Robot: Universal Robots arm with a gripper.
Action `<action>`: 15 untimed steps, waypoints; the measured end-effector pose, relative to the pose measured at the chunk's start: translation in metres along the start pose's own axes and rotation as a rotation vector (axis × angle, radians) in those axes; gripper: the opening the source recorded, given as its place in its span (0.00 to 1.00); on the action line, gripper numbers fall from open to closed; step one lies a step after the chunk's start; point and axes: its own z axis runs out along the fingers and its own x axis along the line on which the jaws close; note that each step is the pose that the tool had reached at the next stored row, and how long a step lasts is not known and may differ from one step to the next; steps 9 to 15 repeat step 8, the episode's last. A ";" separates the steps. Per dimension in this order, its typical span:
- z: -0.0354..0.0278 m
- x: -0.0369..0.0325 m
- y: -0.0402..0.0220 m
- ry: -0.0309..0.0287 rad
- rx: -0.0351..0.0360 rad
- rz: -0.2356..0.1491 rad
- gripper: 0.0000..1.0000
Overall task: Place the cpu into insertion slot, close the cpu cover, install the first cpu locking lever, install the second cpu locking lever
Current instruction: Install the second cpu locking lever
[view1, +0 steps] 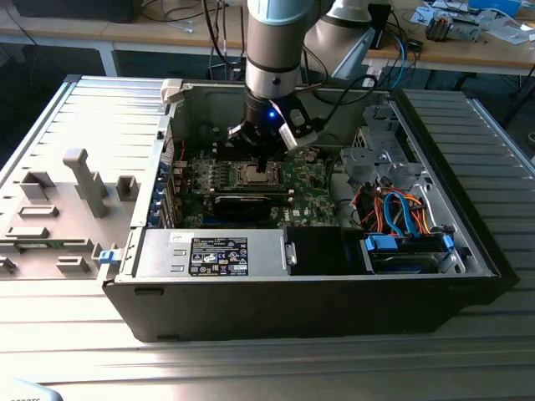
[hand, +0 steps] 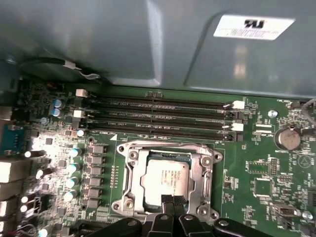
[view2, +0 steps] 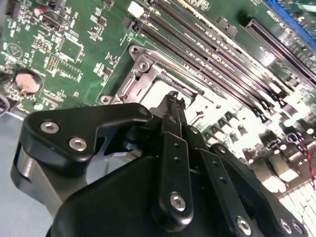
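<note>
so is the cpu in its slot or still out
In. In the first wrist view the cpu lies flat inside the insertion slot, the cpu cover framing it.

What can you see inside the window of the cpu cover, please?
The cpu lies inside the cpu cover, its silvery top showing through the window. The gripper hides its near edge. The insertion slot beneath is covered by the chip, so its contacts cannot be seen.

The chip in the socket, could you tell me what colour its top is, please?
Pale silvery grey; the chip shows best in the first wrist view.
</note>
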 end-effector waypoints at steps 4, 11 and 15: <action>-0.0018 0.0000 0.0002 -0.0002 -0.0004 0.000 0.11; -0.0021 0.0001 0.0001 -0.0001 -0.0001 0.000 0.11; -0.0021 0.0001 0.0001 -0.0001 -0.0001 0.000 0.11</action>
